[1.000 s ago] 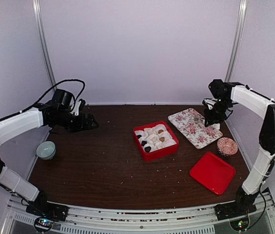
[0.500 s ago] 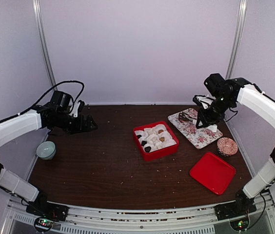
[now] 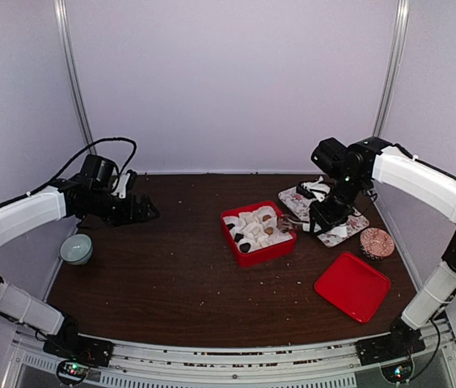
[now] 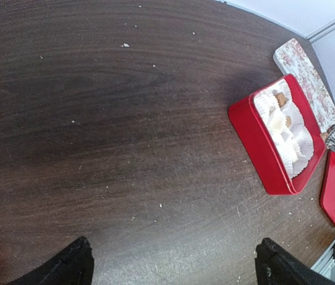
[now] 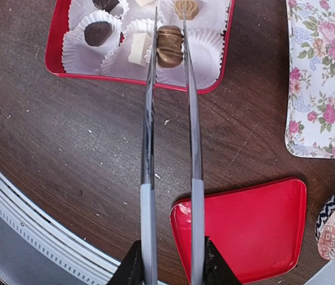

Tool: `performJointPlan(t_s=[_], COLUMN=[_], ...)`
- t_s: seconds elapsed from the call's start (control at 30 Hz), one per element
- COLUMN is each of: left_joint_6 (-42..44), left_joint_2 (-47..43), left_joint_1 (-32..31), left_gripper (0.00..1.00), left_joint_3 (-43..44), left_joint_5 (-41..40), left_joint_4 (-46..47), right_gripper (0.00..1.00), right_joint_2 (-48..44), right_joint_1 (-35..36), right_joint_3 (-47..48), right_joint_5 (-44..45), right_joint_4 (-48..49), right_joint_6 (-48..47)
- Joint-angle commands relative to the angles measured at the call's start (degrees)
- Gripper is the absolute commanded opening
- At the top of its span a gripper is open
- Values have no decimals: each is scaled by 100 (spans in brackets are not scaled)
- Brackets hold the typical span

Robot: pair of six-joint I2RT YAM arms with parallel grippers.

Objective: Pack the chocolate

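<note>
Half the red box is cropped in the right wrist view. Nearly closed, the tongs pinch one ridged tan-brown chocolate; the right gripper clamps them.

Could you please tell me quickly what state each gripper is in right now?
Left gripper: open, fingers spread wide, holding nothing.
Right gripper: shut on the tongs, which pinch a brown chocolate over the red box.
</note>
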Motion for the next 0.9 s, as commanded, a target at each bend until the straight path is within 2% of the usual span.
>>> performJointPlan(t_s=[0.0,0.23,0.67,0.87], left_joint_6=[98,70,87,97], left_joint_2=[-167,-169,-62,-3], left_joint_1=[63,94,118,117], left_gripper=[98,98,98,98], left_joint_3=[-87,-106,-16,65], left_joint_5=[25,25,51,73], left_joint_4=[244,258,228,228], right_gripper=[19,20,33,33], right_joint_2=[179,376,392,372], right_joint_1=[62,62,41,-22], right_joint_3=[-73,-155,143,398], right_joint_5=[112,270,365,420], right_joint_4=[25,145,15,-137], right_joint_6=[-18,-22,5,-6])
